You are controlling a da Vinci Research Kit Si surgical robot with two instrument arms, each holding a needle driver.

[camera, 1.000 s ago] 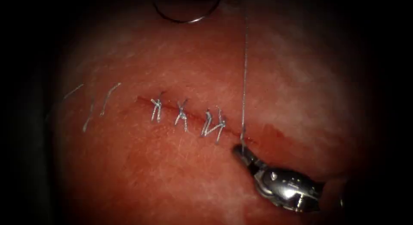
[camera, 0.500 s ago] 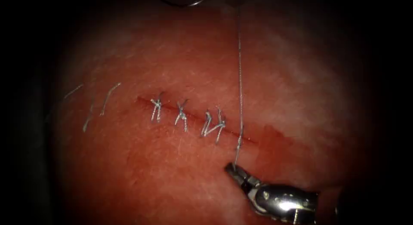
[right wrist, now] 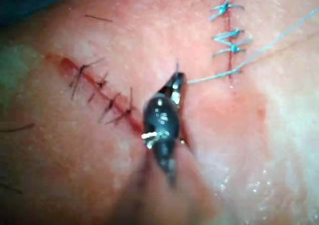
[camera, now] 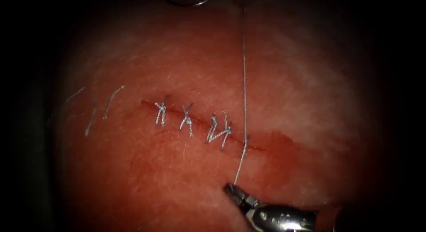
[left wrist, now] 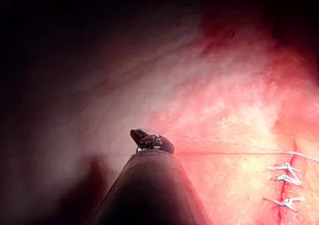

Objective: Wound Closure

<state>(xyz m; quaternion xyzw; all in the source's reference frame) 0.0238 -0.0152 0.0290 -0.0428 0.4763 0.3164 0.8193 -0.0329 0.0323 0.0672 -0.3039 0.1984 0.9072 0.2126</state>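
Endoscope view — right tool (camera: 230, 189) jaws clamped on thread (camera: 243, 81); left tool's (left wrist: 141, 137) state unclear.

needle (camera: 186, 1) cut off by top edge (only arc seen), thread (camera: 243, 81) too

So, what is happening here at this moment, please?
A cut in the reddish pork tissue is being closed. Four pale knotted stitches already sit along the thin dark cut. The right arm's shiny metal tool, below the cut, holds the thin pale thread in its shut fingers; over the last second it has pulled down and left. The thread crosses the cut's right end and runs up to the left arm's dark tool. A curved steel needle shows at the top edge.
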